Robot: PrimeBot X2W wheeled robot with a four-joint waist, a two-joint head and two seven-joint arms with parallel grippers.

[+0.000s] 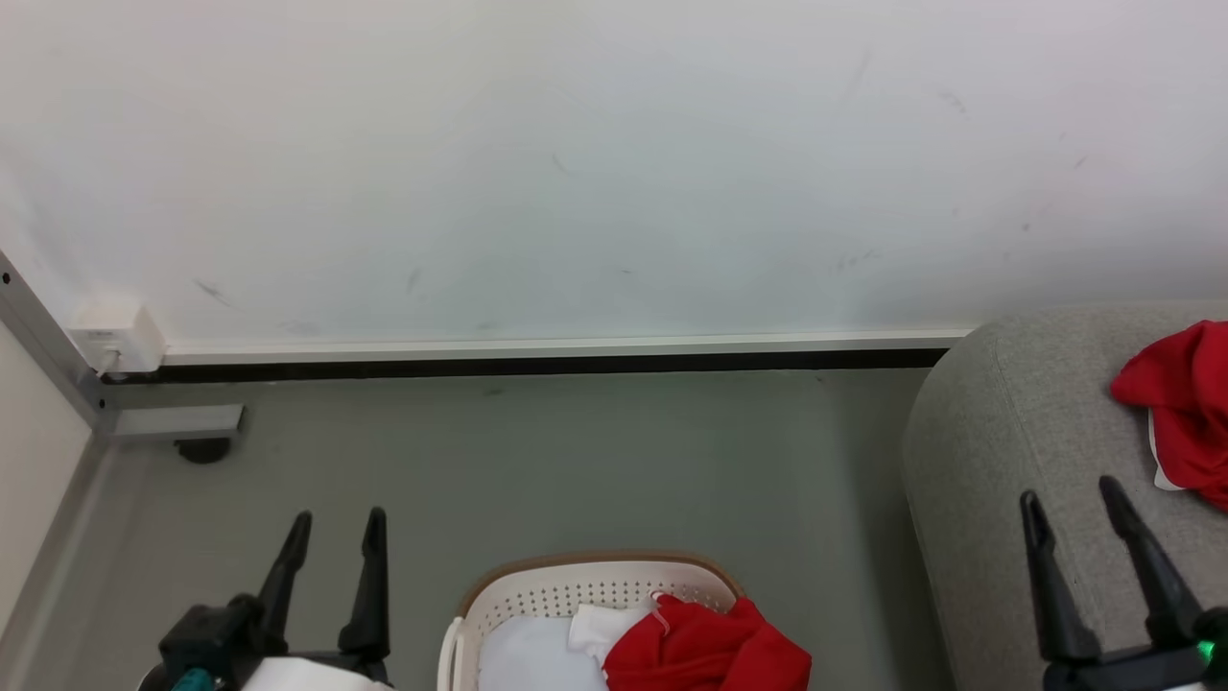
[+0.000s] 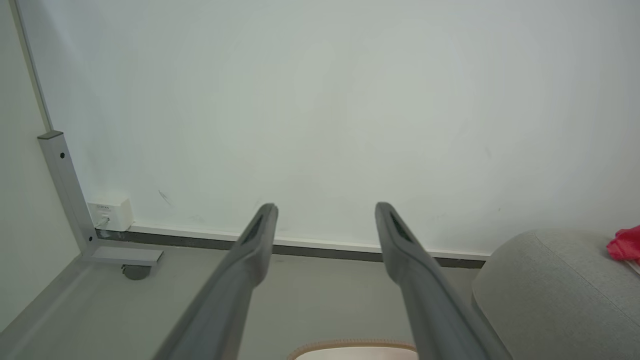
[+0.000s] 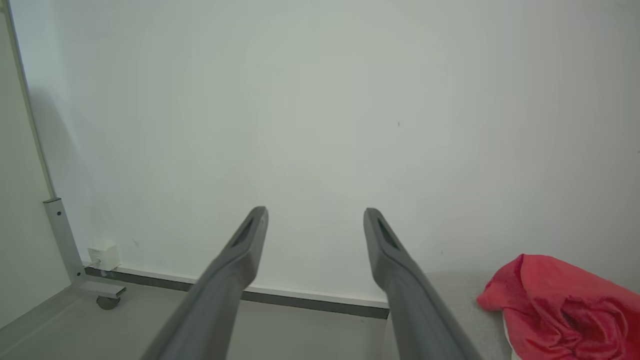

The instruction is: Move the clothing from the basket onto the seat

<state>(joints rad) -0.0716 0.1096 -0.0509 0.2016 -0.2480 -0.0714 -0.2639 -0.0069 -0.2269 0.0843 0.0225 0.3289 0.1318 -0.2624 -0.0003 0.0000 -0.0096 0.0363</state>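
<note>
Red clothing moved: 1 garment (image 1: 1185, 413) lies on the seat (image 1: 1007, 432), well in from its rounded end.
Red clothing left: 1 heap (image 1: 705, 653) against the right rim of the basket (image 1: 595, 561), beside a white pad (image 1: 532, 657).
Grippers: left gripper (image 1: 339, 516) and right gripper (image 1: 1069, 489) both spread wide, empty.
Room: smooth grey floor (image 1: 576, 461), scuffed white wall (image 1: 614, 144).
Progress: partly done, in my judgement; basket not yet emptied.

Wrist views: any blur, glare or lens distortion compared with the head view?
Left wrist view: jaws of the left gripper go soft toward the bottom edge; the corner post leans, wide-angle warp; no glare. Right wrist view: same soft jaws; wall dims toward the left corner; red garment shows its folds. Head view: sharp, even light, wall scuffs readable; basket cut by the bottom edge.
</note>
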